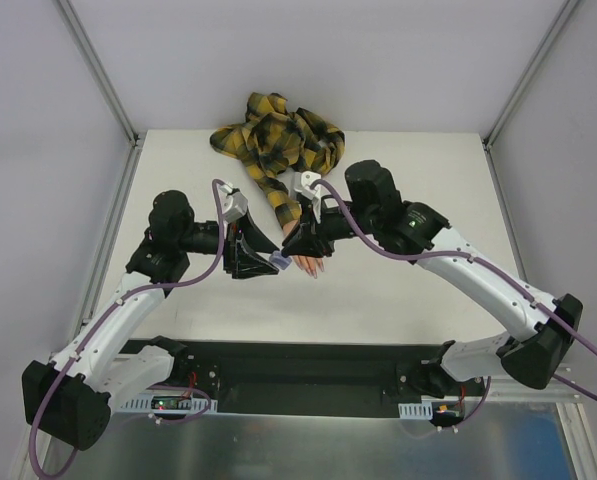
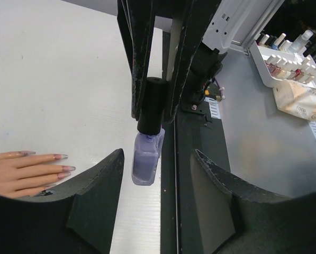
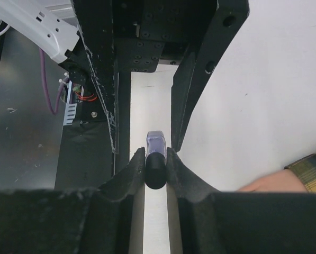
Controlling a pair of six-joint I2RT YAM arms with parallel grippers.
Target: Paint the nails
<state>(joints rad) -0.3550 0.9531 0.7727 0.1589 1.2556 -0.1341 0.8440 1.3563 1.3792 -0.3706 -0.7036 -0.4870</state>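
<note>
White table (image 1: 378, 300) below; my right gripper (image 3: 156, 159) pinches the nail polish bottle (image 2: 147, 164) by its black cap (image 3: 155, 172), my left gripper (image 2: 158, 153) open around the glass; next, I reckon, clamp, then unscrew

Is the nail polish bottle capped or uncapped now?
Capped: the black cap sits on the bottle, pinched by the right gripper.

White table (image 1: 378, 300) (pale grey walls (image 1: 378, 60))

A mannequin hand (image 1: 306, 264) in a plaid sleeve (image 1: 273, 140) lies on the worktop (image 1: 408, 180). The left arm's fingers (image 1: 256, 258) and the right arm's fingers (image 1: 300, 243) meet by its nails (image 1: 315, 271), a pale bottle (image 1: 278, 260) between them.
</note>
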